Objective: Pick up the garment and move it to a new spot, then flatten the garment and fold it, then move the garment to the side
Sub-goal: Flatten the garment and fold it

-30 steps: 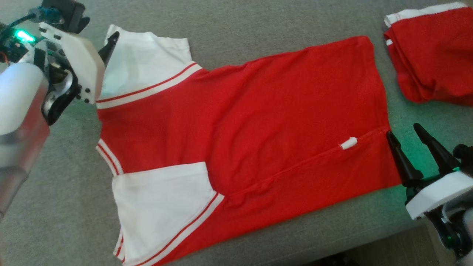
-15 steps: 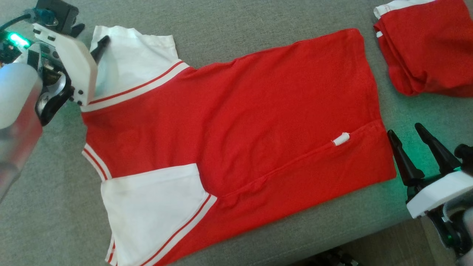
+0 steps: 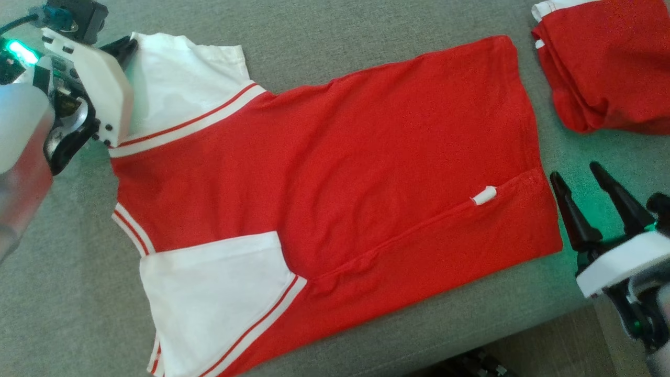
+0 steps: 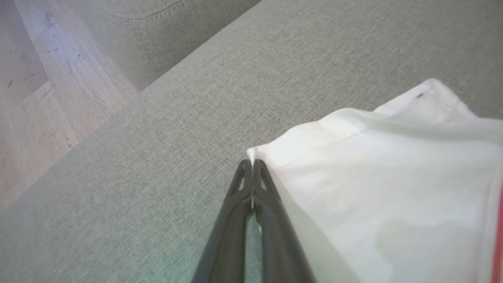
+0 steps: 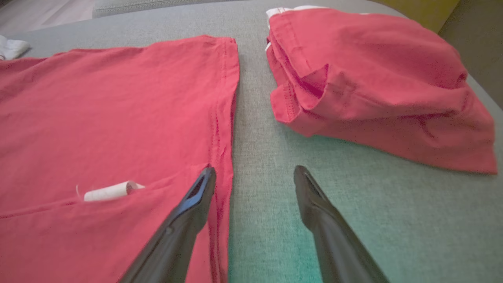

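The garment [image 3: 340, 167] is a red shirt with white sleeves, lying flat on a grey cushion [image 3: 314, 31]. My left gripper [image 3: 128, 46] is at the far corner of the upper white sleeve [image 3: 183, 84]. The left wrist view shows that gripper [image 4: 251, 163] shut, with the sleeve's [image 4: 373, 188] corner pinched between its tips. My right gripper [image 3: 574, 172] stands open beside the hem's near corner. In the right wrist view the right gripper [image 5: 254, 169] has one finger over the red hem [image 5: 224, 118] and the other over bare cushion.
A second red garment [image 3: 602, 68], folded, lies at the far right, close to the hem, and shows as the folded pile [image 5: 373, 86] in the right wrist view. A white label [image 3: 483, 195] sticks out of a seam. Wooden floor [image 4: 35, 98] lies beyond the cushion's edge.
My left gripper has shut on the corner of the white sleeve. The head camera has shifted slightly. The right gripper has stayed open by the hem.
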